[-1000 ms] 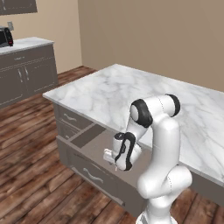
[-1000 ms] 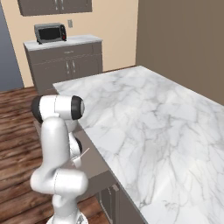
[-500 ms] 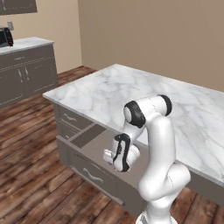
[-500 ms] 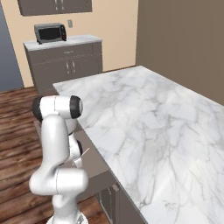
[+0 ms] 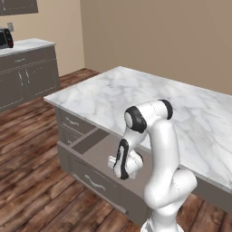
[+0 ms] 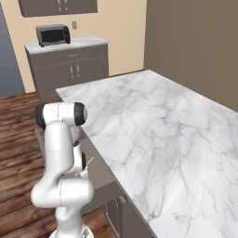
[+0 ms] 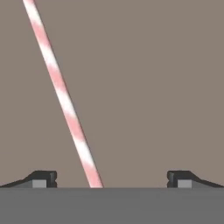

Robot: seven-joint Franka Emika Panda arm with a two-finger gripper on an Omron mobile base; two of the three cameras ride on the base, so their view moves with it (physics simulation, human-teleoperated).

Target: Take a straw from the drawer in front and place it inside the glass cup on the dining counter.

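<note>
One large island worktop [image 5: 136, 97] with a white, grey-veined marble top over dark grey-brown cabinets is seen in both base views, and one wide, shallow dark grey-brown drawer [image 5: 97, 147] is pulled open from the side of that worktop, just below its marble edge. A curved silver bar handle [image 5: 96, 183] is seen on the front of the open drawer. One thin, straight straw [image 7: 65, 98], striped pale pink and white, is seen in the hand view lying flat on the plain grey-brown floor of the open drawer; it runs slantwise from the upper left of that view down to the lower middle. One white arm is bent down beside the worktop, and its two-finger end effector [image 5: 121, 164] is lowered into the open drawer. In the hand view the end effector [image 7: 111, 179] is spread to its full width, with one dark fingertip [image 7: 41, 178] on either side of the straw's lower end; the straw passes between the two tips, nearer the left-hand one, and is touched by neither. Nothing is gripped. Well apart from the worktop, against the far wall, one dark toaster oven [image 6: 52, 34] is set on a pale-topped wall counter [image 6: 69, 45] over grey cabinet doors.
</note>
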